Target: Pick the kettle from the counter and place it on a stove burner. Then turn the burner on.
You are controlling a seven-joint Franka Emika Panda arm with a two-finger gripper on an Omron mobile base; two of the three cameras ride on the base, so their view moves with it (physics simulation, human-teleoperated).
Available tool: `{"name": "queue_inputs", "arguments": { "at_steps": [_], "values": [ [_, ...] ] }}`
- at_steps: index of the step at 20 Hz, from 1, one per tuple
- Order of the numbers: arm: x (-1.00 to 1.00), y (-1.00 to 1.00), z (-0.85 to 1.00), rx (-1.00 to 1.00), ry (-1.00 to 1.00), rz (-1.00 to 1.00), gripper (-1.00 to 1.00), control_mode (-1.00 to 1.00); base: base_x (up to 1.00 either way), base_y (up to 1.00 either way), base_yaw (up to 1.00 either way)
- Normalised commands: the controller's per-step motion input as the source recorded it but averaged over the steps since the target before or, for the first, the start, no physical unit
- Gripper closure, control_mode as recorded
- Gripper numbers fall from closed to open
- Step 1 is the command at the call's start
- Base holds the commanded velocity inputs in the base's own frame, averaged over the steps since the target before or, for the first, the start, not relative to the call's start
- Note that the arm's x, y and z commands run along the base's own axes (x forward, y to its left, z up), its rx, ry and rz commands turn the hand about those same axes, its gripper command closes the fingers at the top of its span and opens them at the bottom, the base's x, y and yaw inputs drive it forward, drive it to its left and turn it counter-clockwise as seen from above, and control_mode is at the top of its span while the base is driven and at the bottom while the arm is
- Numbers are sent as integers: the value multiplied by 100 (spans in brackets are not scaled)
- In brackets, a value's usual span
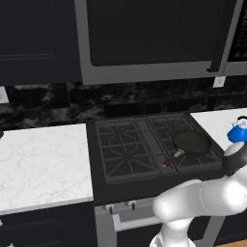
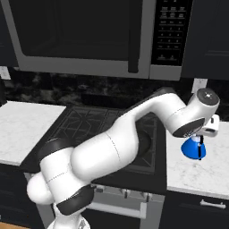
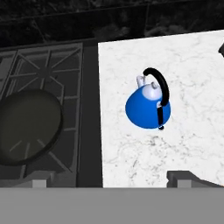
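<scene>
The kettle [image 3: 147,109] stands upright on the white marble table [image 3: 192,65] to the right of the black cooktop, apart from the cooktop's edge, so the pick is not yet made. The gripper [image 3: 116,178] hangs above and to the near side of it with its two fingertips spread wide and nothing between them; that stance reads as an approach pose, jaws opened ready to come down over the handle [image 3: 161,94]. From the right base view the arm reaches across the stove and the hand sits just over the kettle [image 2: 193,147]. The black arched handle runs over the pale lid, and in the hand view its arc lies roughly from the far side toward the near side, with the short spout pointing away toward the backsplash; the kettle's long axis is vertical. Closing across that arc would likely suit the jaws best. The frying pan [image 1: 192,143] occupies the right front stove burner [image 1: 193,149], so the free left burner [image 1: 126,149] looks the safer landing place.
</scene>
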Motion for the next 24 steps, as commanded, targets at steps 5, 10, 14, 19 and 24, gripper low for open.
{"name": "queue_inputs", "arguments": {
  "at_steps": [5,10,14,19,24],
  "values": [
    [16,1,-21,-2,17,0,-100,-100,0,0,0],
    [14,0,-33,0,13,0,-100,-100,0,0,0],
    [16,-12,-42,0,0,0,-100,-100,0,0,0],
    [11,-52,-17,1,-9,1,-100,-100,0,0,0],
    [23,-28,-13,0,-8,6,-100,-100,0,0,0]
  ]
}}
